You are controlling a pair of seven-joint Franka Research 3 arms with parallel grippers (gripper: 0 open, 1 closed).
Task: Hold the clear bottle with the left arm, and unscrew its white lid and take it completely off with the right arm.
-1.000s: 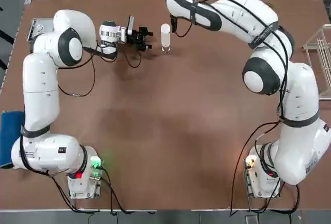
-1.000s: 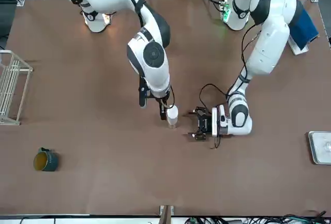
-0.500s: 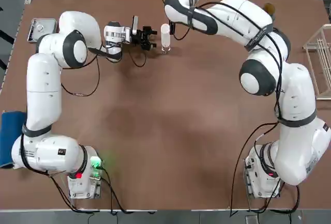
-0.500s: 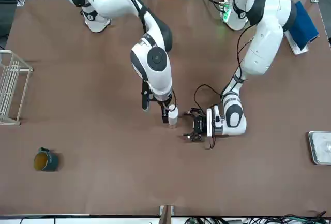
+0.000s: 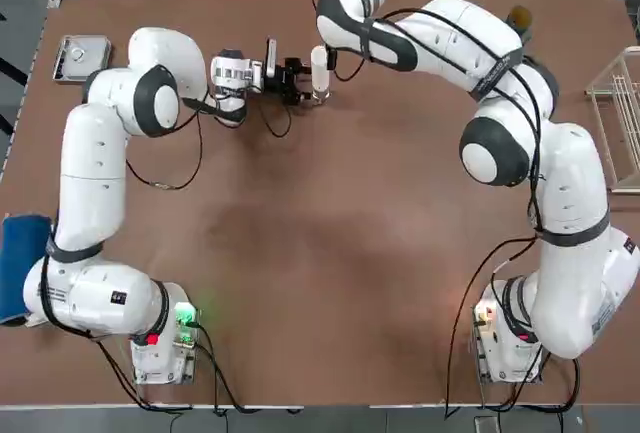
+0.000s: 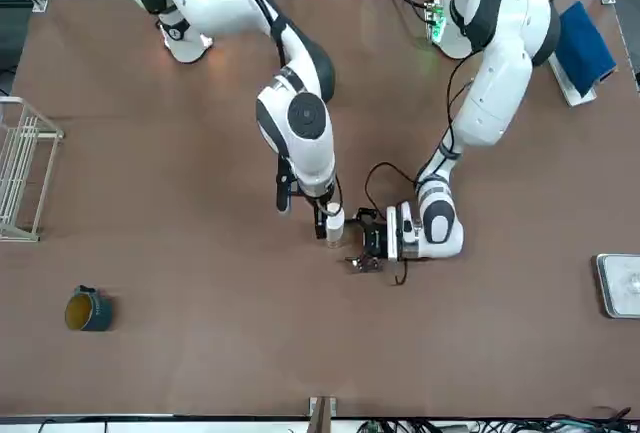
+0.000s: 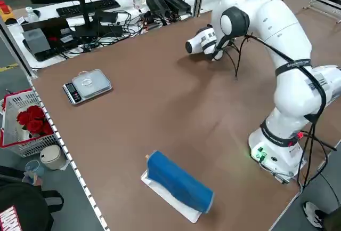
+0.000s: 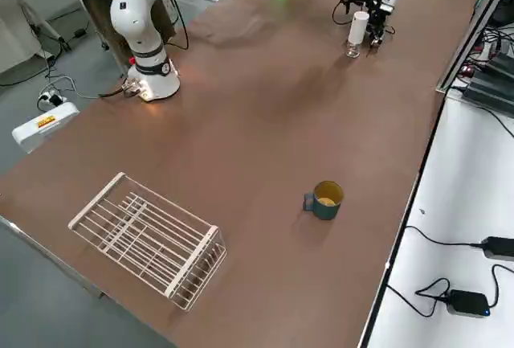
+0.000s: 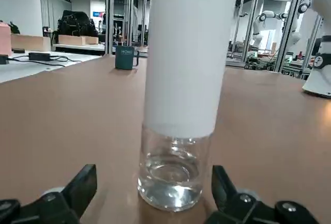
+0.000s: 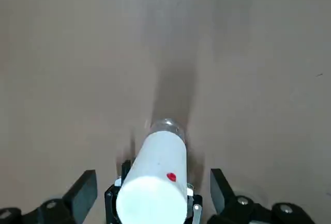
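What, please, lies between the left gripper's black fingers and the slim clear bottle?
Nothing: in the left wrist view, the open left gripper flanks the clear bottle, bare gaps either side.

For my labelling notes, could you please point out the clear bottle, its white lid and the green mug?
small clear glass bottle (image 9: 170, 175), left wrist view, lower body.
tall white cylindrical lid (image 9: 185, 58), left wrist view, side wall.
squat green mug (image 8: 326, 201), right side view, outer wall.

This is looking like a robotics lab: other robot arms are standing behind the brown table, and a bench is carrying a keyboard and cables (many of them).
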